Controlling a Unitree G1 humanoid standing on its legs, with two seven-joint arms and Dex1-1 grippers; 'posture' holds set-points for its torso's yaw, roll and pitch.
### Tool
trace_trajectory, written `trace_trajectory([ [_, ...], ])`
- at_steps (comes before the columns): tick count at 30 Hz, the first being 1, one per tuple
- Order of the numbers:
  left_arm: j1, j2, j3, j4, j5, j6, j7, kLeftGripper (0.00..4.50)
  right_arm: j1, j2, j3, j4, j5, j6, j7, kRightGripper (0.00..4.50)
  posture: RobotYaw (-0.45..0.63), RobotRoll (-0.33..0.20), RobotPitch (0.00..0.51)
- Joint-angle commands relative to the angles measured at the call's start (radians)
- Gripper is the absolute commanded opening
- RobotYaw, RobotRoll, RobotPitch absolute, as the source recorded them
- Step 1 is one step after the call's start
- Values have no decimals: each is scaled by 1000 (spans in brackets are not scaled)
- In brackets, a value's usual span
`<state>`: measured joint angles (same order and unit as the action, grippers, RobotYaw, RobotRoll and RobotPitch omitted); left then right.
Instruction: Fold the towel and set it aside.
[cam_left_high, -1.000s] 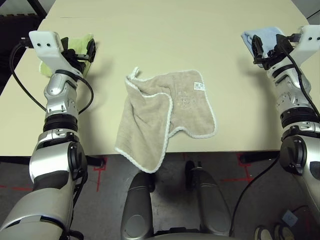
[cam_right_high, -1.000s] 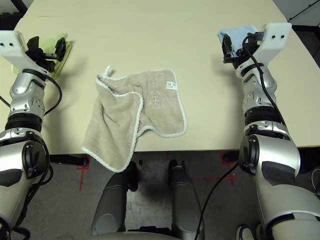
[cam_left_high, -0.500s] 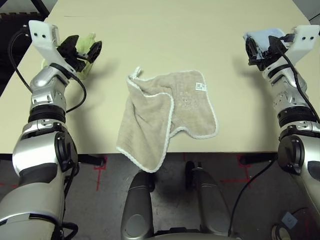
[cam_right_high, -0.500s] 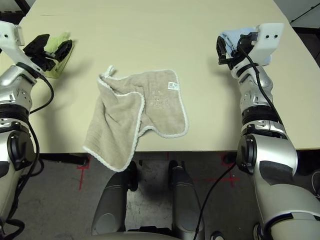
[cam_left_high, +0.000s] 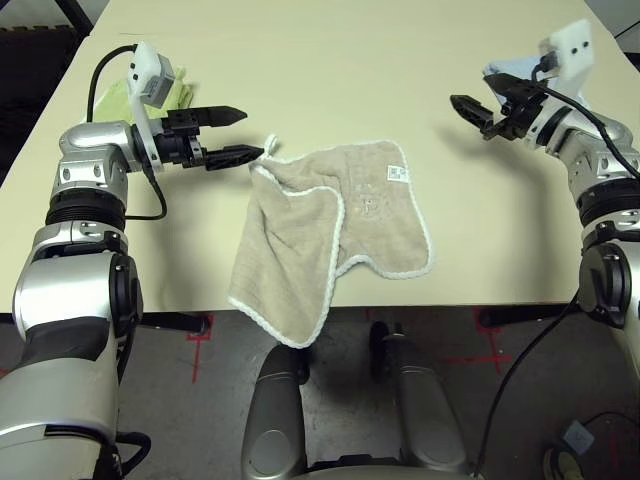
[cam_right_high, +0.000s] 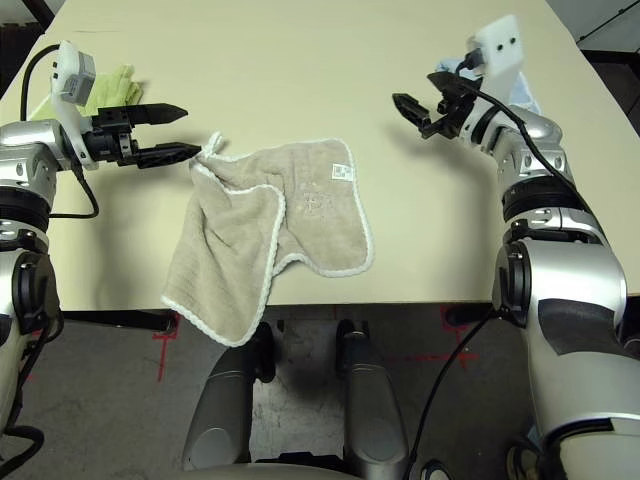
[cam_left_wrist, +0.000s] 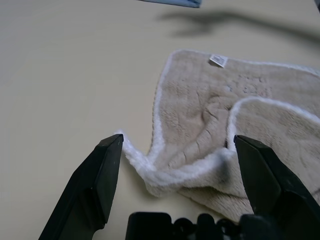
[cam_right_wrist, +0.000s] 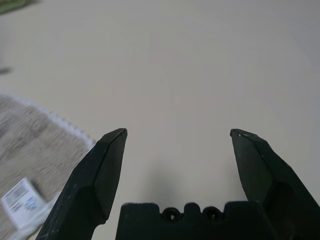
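Both arms have swung inward from the far corners of the table (cam_left_high: 300, 60), and their grippers, which a moment ago pointed away toward the folded cloths at the sides, now point level toward the middle. The left gripper (cam_left_high: 236, 134) has turned to aim right, and its fingertips sit just beside the towel's (cam_left_high: 345, 235) far left corner, where a small loop of white edging sticks up; in the left wrist view that bunched corner lies between the two black fingers (cam_left_wrist: 95, 185), which stand wide apart with nothing in them, and I cannot tell whether either touches the cloth. The right gripper (cam_left_high: 467, 110) has turned to aim left, its jaws equally wide and empty, and it hangs well apart from the towel's far right corner, near which the small white tag (cam_left_high: 398, 173) is sewn. The towel itself has not moved: it lies crumpled at the near middle of the table, its left side doubled over in a loose flap and its near left corner hanging off the table's near edge. The lime-green cloth (cam_left_high: 125, 95) sits behind the left arm at far left and the light-blue one (cam_left_high: 520, 66) behind the right wrist at far right. This reads as the approach to the first grasp; no fold has been made, and the left side looks closer to pinching its corner than the right.
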<state>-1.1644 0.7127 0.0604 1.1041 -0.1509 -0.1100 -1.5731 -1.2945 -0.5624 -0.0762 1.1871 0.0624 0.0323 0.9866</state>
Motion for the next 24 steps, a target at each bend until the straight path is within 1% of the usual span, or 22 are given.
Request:
trace_trajectory([
  [1, 1, 26, -23, -27, -2, -30, -41, 4487, -67, 18, 44, 40, -42, 101, 47, 4500, -46, 0, 334],
  [4, 13, 34, -46, -53, -30, -39, -41, 4487, -99, 59, 91, 54, -89, 145, 41, 4500, -37, 0, 339],
  [11, 51, 46, -72, -115, -87, -21, -41, 4487, -80, 126, 141, 44, -141, 118, 4, 4500, -22, 0, 344],
  [18, 76, 55, -92, -181, -133, 14, -41, 4487, -42, 147, 196, 50, -213, 61, -67, 4500, -2, 0, 351],
  [24, 83, 42, -89, -214, -152, 48, -41, 4487, -25, 174, 205, 54, -235, 53, -95, 4500, 2, 0, 351],
])
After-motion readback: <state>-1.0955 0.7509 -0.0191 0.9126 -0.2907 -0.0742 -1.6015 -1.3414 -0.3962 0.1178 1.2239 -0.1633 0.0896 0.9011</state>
